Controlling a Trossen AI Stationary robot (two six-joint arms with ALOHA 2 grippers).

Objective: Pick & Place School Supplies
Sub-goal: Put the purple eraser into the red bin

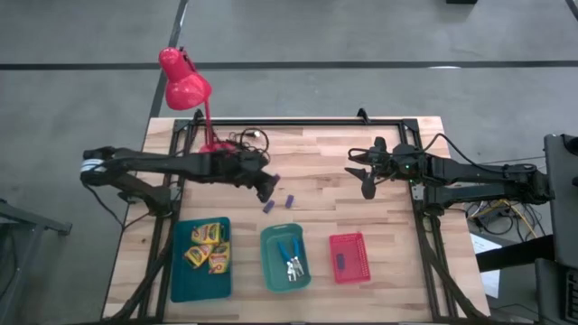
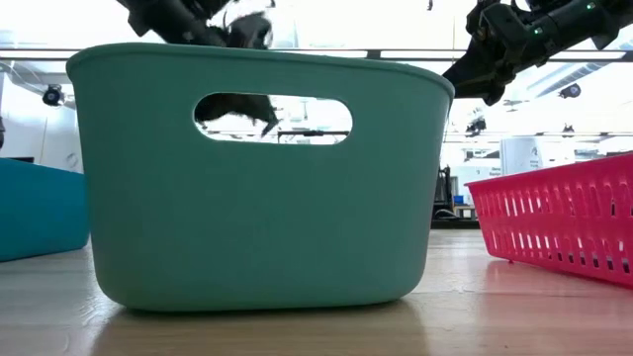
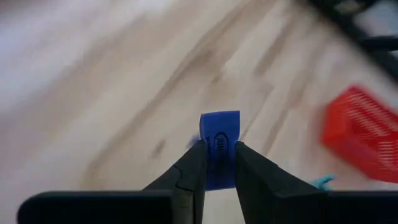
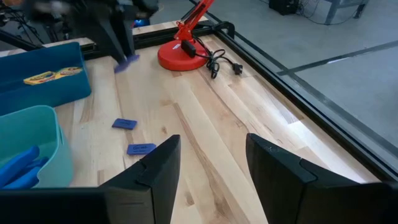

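My left gripper [image 1: 267, 188] hangs over the table's middle, shut on a small purple block [image 3: 219, 134]. Two more purple blocks [image 1: 268, 207] [image 1: 290, 200] lie flat on the wood just beside it; the right wrist view shows them too [image 4: 124, 124] [image 4: 141, 149]. Another block [image 1: 340, 261] lies in the red tray [image 1: 361, 244]. Crayon boxes [image 1: 206, 246] lie in the teal tray [image 1: 179, 280]. Blue-handled scissors [image 1: 291, 262] lie in the green tray [image 1: 269, 271]. My right gripper [image 1: 366, 181] waits open at the right, above the table. My left gripper pinches the purple block between its two fingertips [image 3: 194, 163], on its two narrow sides at the near end [image 3: 219, 167]. The block's free end [image 3: 220, 121] sticks out past the tips. It is lifted clear of the table.
A red desk lamp [image 1: 185, 86] stands with its base [image 4: 180, 56] and cord at the table's far left. A black frame [image 1: 298, 124] runs along the far edge and sides. The three trays line the near edge; bare wood lies between the arms.
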